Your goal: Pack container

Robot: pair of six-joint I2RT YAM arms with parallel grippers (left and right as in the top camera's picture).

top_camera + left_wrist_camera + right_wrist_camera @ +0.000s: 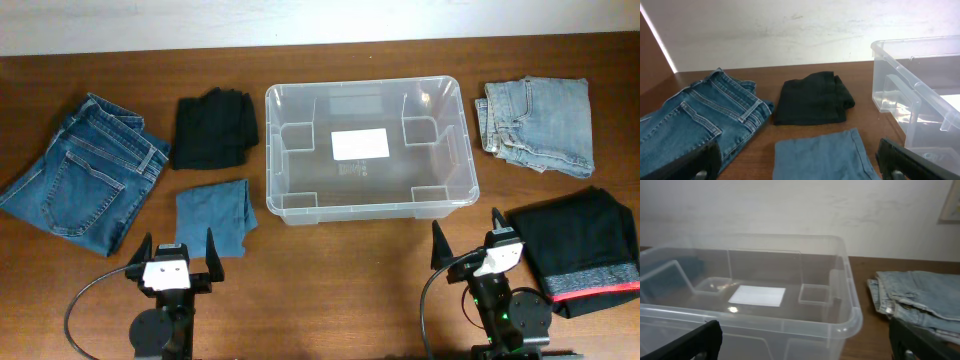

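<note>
One clear rectangular container (300, 110) with a white floor label.

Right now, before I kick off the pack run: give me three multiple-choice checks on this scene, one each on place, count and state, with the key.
1. Where do the light-blue jeans lie relative to the container?
A) to its left
B) to its right
C) inside it

2. How many folded garments lie on the table?
A) three
B) five
C) seven

3. What state is the container in?
A) empty, no lid
B) half full
C) lidded

Key:
1 B: the overhead view shows them off its far right corner.
2 B: the dark jeans, black top and blue cloth are on the left; the light-blue jeans and the black garment with a grey band are on the right.
3 A: only the white label shows on its floor.
</note>
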